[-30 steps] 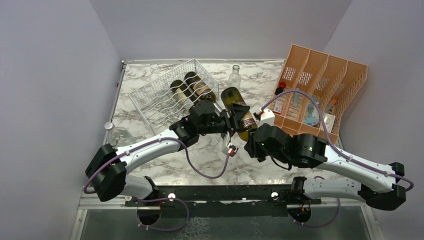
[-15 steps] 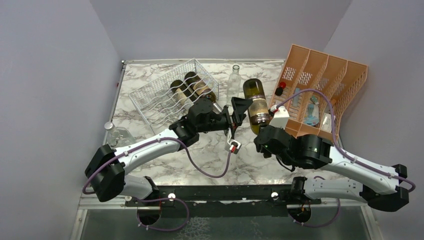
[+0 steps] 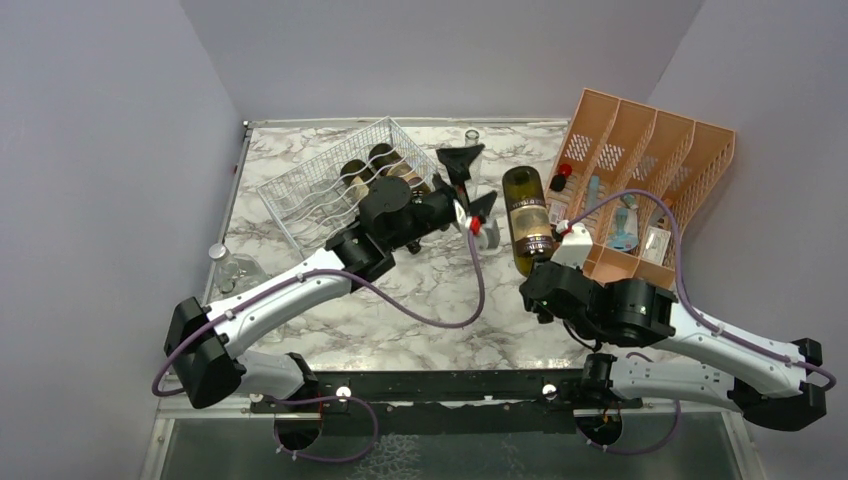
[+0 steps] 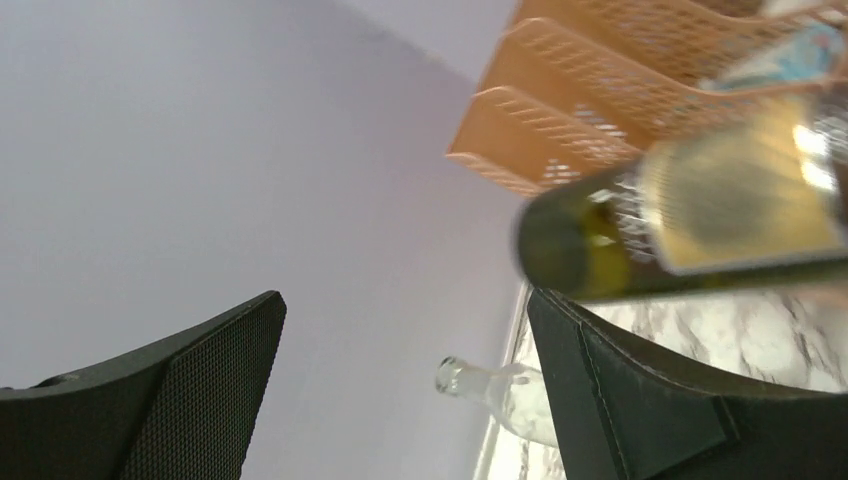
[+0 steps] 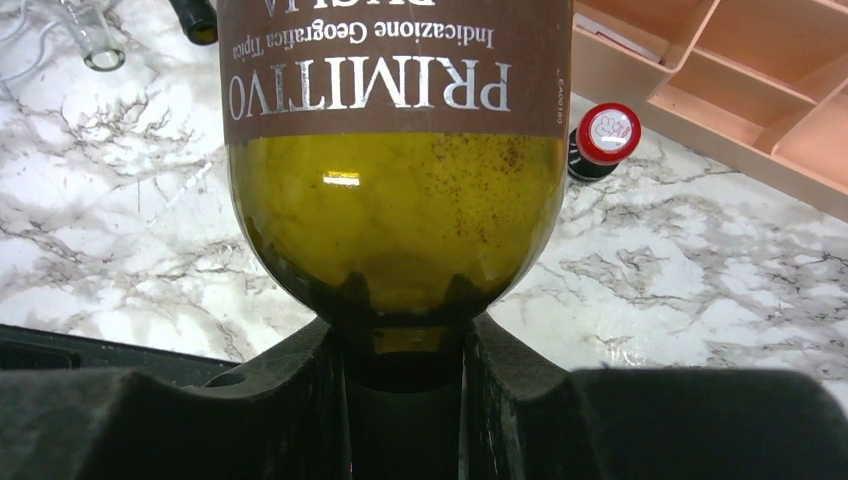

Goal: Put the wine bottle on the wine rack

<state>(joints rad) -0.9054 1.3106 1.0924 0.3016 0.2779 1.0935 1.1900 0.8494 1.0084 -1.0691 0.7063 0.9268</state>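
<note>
The wine bottle (image 3: 526, 210) is dark green with a brown label, and it is held in the air with its base pointing to the far side. My right gripper (image 3: 546, 268) is shut on its neck. In the right wrist view the fingers (image 5: 300, 400) clamp the neck under the bottle's shoulder (image 5: 395, 220). My left gripper (image 3: 468, 186) is open and empty, up and to the left of the bottle, between it and the wire wine rack (image 3: 310, 195). In the left wrist view the bottle (image 4: 690, 215) passes above the right finger (image 4: 630, 400).
Two dark bottles (image 3: 385, 172) lie in the rack. A clear glass bottle (image 3: 471, 140) stands at the back behind my left gripper. The orange file organizer (image 3: 650, 180) stands at the right, with a small red-capped bottle (image 3: 562, 176) by it. A glass jar (image 3: 224, 262) sits at the left edge.
My left gripper has let go of the bottle and moved away toward the far side, open. My right gripper has carried the bottle to the right and turned its base away.
</note>
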